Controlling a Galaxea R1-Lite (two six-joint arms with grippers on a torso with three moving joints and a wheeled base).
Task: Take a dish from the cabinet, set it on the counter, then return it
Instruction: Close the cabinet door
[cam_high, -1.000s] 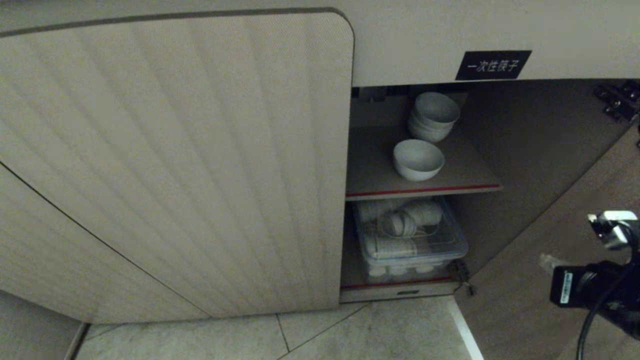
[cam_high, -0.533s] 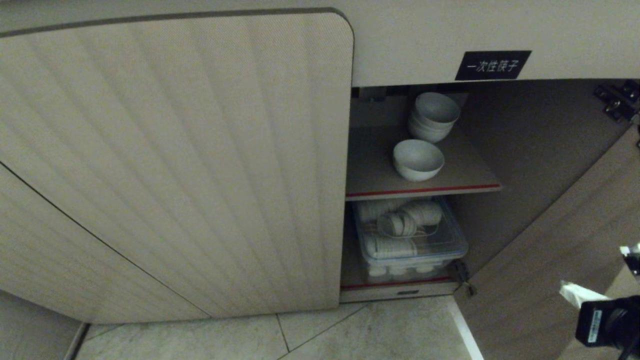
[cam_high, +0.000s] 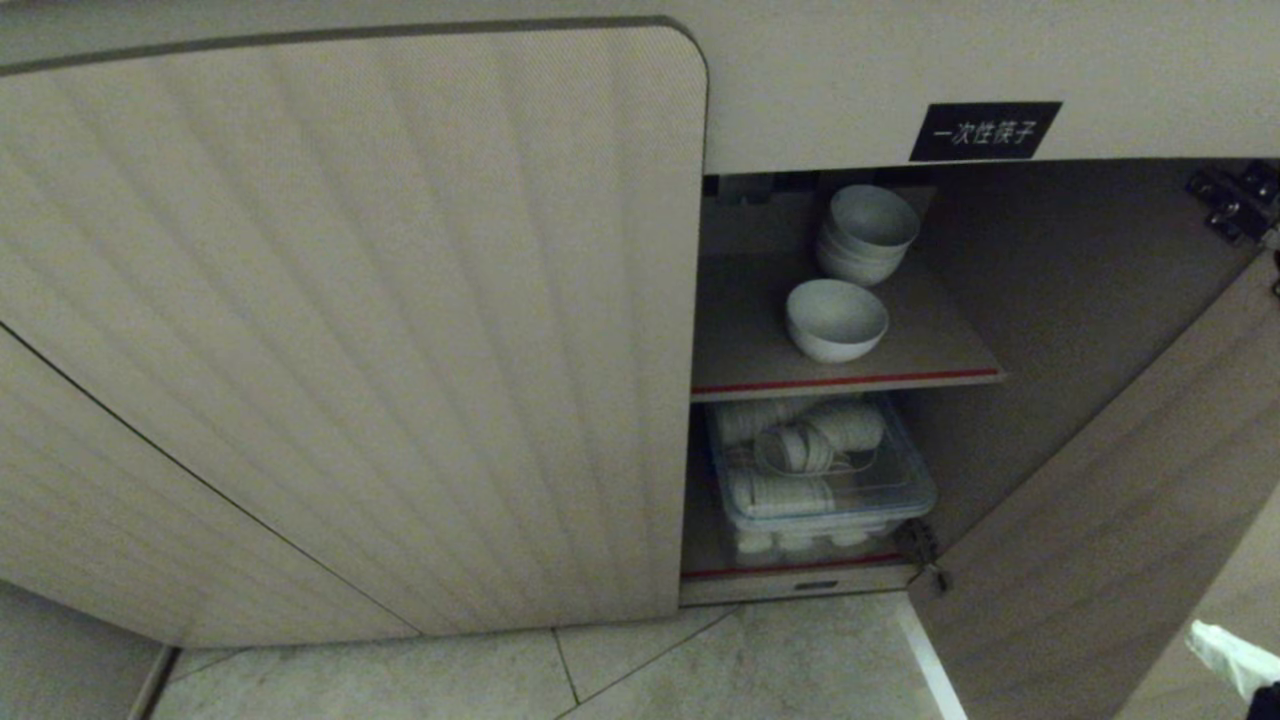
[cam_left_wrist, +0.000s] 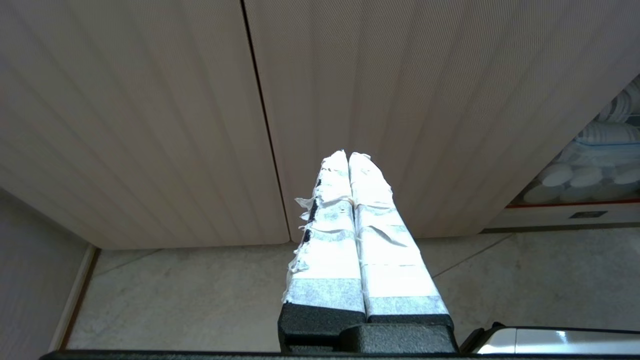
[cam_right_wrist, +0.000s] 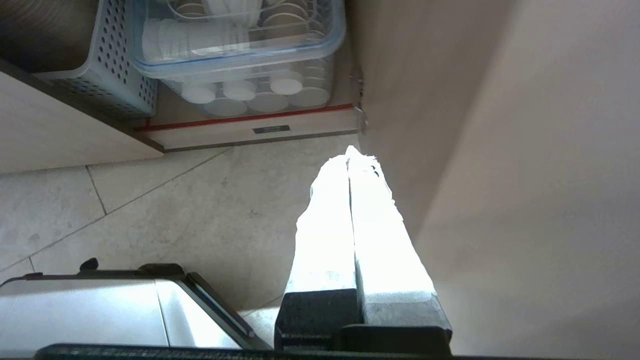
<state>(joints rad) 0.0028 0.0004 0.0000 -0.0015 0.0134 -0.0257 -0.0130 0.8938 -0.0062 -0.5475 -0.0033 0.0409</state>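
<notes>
1. Two fluted doors of the cabinet (cam_high: 350, 330) stand closed on the left; the left gripper (cam_left_wrist: 348, 155) hangs low before them, above the floor tiles (cam_left_wrist: 200, 295), its taped fingers pressed together and holding nothing.
2. Right of those doors the compartment is open. On its red-edged shelf (cam_high: 840, 380) sits the dish (cam_high: 836, 320), upright, alone near the front edge, with a stack of white bowls (cam_high: 866, 235) just behind it.
3. Beneath the shelf a clear lidded box (cam_high: 825, 480) holds white crockery.
4. A black label (cam_high: 985, 131) is fixed above the opening.
5. Farther right the open door (cam_high: 1100, 500) swings outward.
6. At the far right, low beside that door, the right gripper (cam_right_wrist: 350, 150) has its taped fingers closed and empty, well apart from the dish and far below its shelf.
</notes>
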